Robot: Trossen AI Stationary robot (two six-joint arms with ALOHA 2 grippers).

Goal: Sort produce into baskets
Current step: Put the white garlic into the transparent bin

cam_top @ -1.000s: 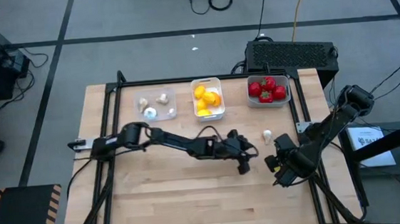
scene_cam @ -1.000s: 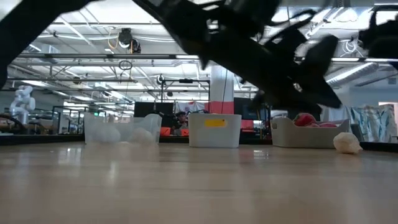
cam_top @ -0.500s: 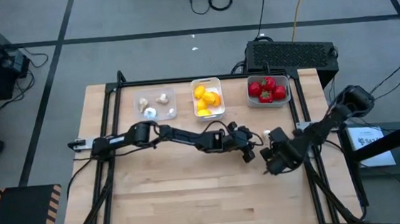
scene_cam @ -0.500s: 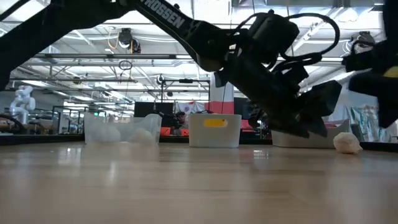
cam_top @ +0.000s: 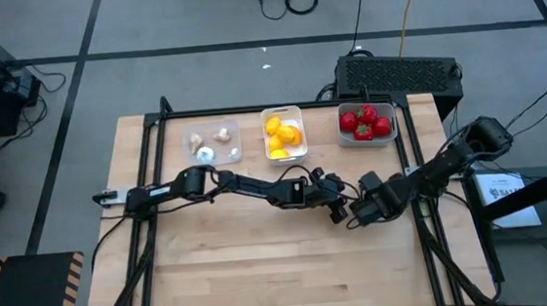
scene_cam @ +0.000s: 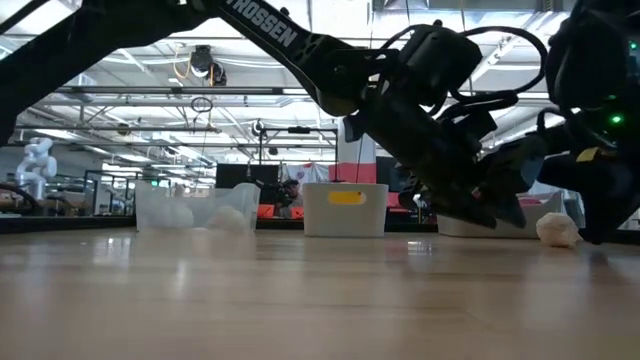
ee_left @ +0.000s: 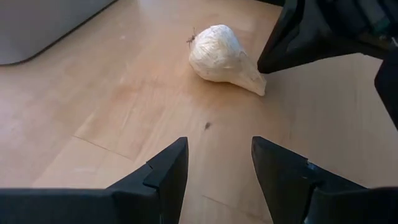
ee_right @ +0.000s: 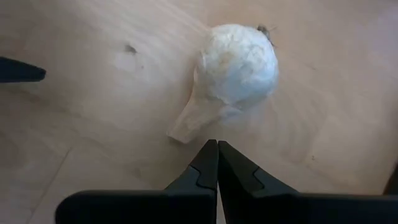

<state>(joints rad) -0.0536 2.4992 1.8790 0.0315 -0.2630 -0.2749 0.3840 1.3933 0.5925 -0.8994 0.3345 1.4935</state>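
On the table's far left, the clear tray [cam_top: 213, 143] is being occupied by garlic bulbs; next along, the white tray [cam_top: 284, 134] is being filled with lemons, and the third tray [cam_top: 366, 124] is being filled with red tomatoes.

Nearer the middle, the left gripper [ee_left: 216, 163] is being held low over the wooden table [cam_top: 243, 263], its fingers spread apart with nothing between them, aimed at the one loose garlic bulb [ee_left: 225, 56] lying on its side on the bare wood, apart from all three trays.

Further right, the right gripper [ee_right: 217, 163] is being held just beside that same bulb [ee_right: 235, 73], fingers pressed together and empty, tips pointing at the tapered stem end. In the high view the bulb is being hidden between the two grippers.

The bulb is being judged light, and probably firm under its wrapped, papery-looking skin. Being rounded, it is likely to roll or squirt away if pinched at the narrow stem. A hold across the fat middle of the body is being judged safest, with the fingers straddling it squarely.
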